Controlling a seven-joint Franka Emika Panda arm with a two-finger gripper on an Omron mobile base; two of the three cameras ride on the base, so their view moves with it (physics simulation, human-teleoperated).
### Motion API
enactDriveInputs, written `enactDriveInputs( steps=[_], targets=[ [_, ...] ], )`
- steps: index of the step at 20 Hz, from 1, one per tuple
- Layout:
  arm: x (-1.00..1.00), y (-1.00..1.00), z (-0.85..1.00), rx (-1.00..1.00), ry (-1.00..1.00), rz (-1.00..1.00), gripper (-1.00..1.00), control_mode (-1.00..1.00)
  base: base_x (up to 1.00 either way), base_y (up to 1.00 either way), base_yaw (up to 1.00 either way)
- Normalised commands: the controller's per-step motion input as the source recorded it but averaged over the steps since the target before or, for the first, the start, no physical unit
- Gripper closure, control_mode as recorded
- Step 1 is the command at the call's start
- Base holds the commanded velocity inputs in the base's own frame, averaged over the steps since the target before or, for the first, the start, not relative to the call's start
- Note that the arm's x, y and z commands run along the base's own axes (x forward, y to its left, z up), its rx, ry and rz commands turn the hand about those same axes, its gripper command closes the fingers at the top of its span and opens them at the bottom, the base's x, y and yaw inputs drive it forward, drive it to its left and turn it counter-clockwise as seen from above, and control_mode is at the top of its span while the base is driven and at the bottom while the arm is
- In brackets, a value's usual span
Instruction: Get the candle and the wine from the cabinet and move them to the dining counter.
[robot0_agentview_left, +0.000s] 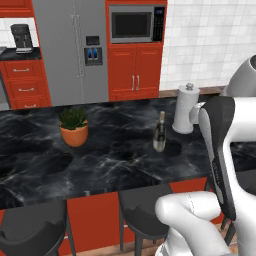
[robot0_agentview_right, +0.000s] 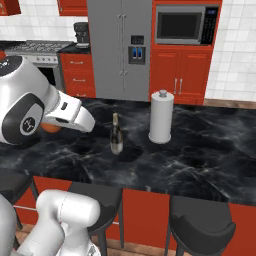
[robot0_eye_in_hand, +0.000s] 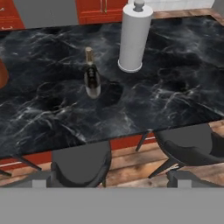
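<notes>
Black marble with white veining makes up the dining counter (robot0_agentview_left: 115, 165), spanning the frame's middle. At left sits a potted plant (robot0_agentview_left: 74, 127); right of centre the wine (robot0_agentview_left: 159, 132) stands upright on the slab, apart from the paper-towel roll (robot0_agentview_left: 185, 108) further right. Low in the hand view, the gripper (robot0_eye_in_hand: 111, 181) is spread wide, holding nothing.
</notes>
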Motion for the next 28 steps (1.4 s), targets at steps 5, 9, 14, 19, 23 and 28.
enactDriveInputs(
  steps=[5, 9, 14, 19, 23, 28],
  targets=[
    [0.0, 0.32, 0.19, 0.0, 0.0, 0.0, -1.0, -1.0, 0.0, 0.0, 0.0],
    [-0.03, 0.21, 0.16, 0.0, 0.02, 0.0, -1.0, -1.0, 0.0, 0.0, 0.0],
    [-0.19, 0.0, 0.0, 0.03, 0.01, 0.03, -1.0, -1.0, 0.0, 0.0, 0.0],
    [-0.01, 0.0, 0.0, 0.0, 0.0, 0.06, -1.0, -1.0, 0.0, 0.0, 0.0],
    [0.0, 0.0, 0.0, 0.0, 0.0, 0.09, -1.0, -1.0, 0.0, 0.0, 0.0],
    [0.0, 0.0, 0.0, 0.0, 0.0, 0.08, -1.0, -1.0, 0.0, 0.0, 0.0]
  ],
)
